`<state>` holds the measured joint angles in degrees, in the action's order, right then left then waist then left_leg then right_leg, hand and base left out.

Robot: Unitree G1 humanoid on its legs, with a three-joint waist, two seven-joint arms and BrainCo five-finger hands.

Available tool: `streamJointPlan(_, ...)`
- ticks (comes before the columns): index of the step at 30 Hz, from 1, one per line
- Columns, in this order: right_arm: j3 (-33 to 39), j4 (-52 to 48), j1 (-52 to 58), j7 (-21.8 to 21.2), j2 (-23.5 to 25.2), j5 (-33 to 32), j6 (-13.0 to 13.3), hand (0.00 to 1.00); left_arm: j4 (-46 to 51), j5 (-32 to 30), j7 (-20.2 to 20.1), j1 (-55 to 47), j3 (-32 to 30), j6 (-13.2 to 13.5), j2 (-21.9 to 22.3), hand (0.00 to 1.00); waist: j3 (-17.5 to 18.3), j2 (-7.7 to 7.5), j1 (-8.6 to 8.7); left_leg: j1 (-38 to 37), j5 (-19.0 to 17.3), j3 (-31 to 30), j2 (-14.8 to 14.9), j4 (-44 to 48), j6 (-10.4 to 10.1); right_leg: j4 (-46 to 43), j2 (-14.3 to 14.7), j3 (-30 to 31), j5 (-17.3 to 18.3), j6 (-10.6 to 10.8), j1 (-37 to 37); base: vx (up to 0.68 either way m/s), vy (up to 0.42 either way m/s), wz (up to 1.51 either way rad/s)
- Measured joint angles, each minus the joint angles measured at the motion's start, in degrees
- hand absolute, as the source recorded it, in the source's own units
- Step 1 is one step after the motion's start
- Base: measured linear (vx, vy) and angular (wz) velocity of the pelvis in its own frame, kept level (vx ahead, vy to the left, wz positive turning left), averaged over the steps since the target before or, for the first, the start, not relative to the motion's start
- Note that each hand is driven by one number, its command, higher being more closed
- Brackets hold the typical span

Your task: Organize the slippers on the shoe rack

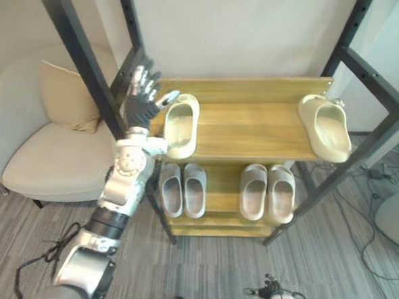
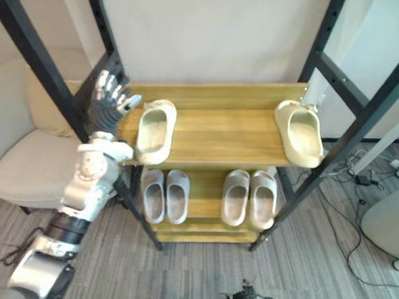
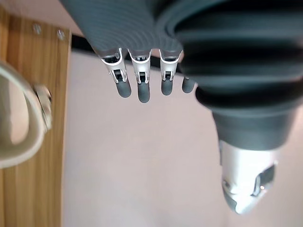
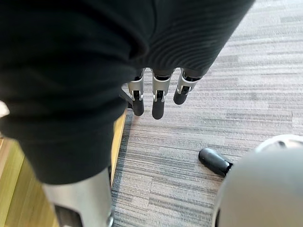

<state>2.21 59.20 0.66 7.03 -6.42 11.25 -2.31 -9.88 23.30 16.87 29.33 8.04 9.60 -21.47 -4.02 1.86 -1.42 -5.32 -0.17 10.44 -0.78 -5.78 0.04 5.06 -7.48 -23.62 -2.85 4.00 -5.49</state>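
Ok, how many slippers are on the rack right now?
6. Top shelf: left-end slipper, right-end slipper. Lower shelf: left pair, right pair. More may hide underneath.

Two cream moulded-foam slippers [image 1: 181, 125] [image 1: 325, 127] on the top board, one at each end. Four pale grey foam slippers [image 1: 171, 188] [image 1: 194, 188] [image 1: 253, 191] [image 1: 281, 193] on the board below, as two pairs. One light wooden shoe rack with black metal posts [image 1: 255, 129]. One beige upholstered armchair [image 1: 57, 158], one tan cushion [image 1: 67, 97].

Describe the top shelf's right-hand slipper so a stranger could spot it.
The wooden shoe rack stands between black posts. At its top shelf's right end lies a cream foam slipper; its twin is by the left hand, grey pairs below.
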Motion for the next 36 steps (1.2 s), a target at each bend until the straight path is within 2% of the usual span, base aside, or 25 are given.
streamJointPlan(6, 1.6, 0.0, -0.3, -0.2, 0.1, 0.0, 0.0, 0.00, -3.8, -0.3, -0.4, 2.2, -0.2, -0.3, -0.8, 0.00, -0.2, -0.20, 0.28, 0.2, 0.0, 0.1, 0.0, -0.1, 0.0, 0.1, 0.1, 0.1, 0.0, 0.0, 0.5, -0.02, -0.002, -0.01)
streamJointPlan(9, 1.7, 0.0, -0.9, -0.2, 0.1, 0.0, 0.0, 0.00, -5.2, -0.3, -0.5, 2.9, -0.4, -0.4, -1.8, 0.00, -0.8, -0.21, 0.99, 0.3, 0.0, 0.1, 0.1, -0.1, -0.1, 0.1, 0.3, 0.1, 0.0, 0.0, 0.6, 0.00, 0.000, 0.00)
streamJointPlan(11, 2.1, 0.0, -1.4, -0.2, 0.1, 0.0, 0.0, 0.00, -6.4, -0.2, -0.5, 4.7, -0.6, -0.4, -1.9, 0.00, -2.1, -0.23, 1.01, 0.4, 0.1, 0.0, 0.1, -0.1, -0.1, 0.1, 0.4, 0.1, 0.0, 0.0, 0.7, 0.00, 0.000, 0.00)
streamJointPlan(24, 2.4, 0.1, -2.7, -0.2, 0.6, -0.1, -0.1, 0.00, -10.8, 0.4, 1.9, 9.3, 0.6, -0.4, -1.9, 0.00, -3.8, 0.08, 1.04, 1.3, 0.7, 0.1, 0.2, -0.1, -0.3, 0.3, 0.4, 0.1, -0.3, -0.5, 1.6, -0.02, 0.000, 0.00)
streamJointPlan(32, 2.3, 0.0, -2.4, -0.2, 0.9, -0.1, -0.1, 0.00, -13.3, 0.4, 2.0, 11.0, 0.6, -0.6, -2.4, 0.00, -4.1, 0.59, 1.06, 2.3, 0.6, 0.4, 0.6, -0.1, -0.8, 0.3, 0.5, 0.4, -0.5, -0.9, 2.7, -0.03, 0.002, -0.03)
streamJointPlan(36, 2.4, 0.0, -2.4, -0.2, 1.0, -0.1, -0.1, 0.00, -13.4, 0.5, 1.9, 11.9, 0.9, -0.6, -2.4, 0.00, -4.3, 0.66, 1.06, 3.4, 1.5, 0.0, 0.6, -0.1, -0.4, 0.1, 0.5, 0.1, -0.8, -1.1, 3.5, -0.01, 0.004, 0.05)
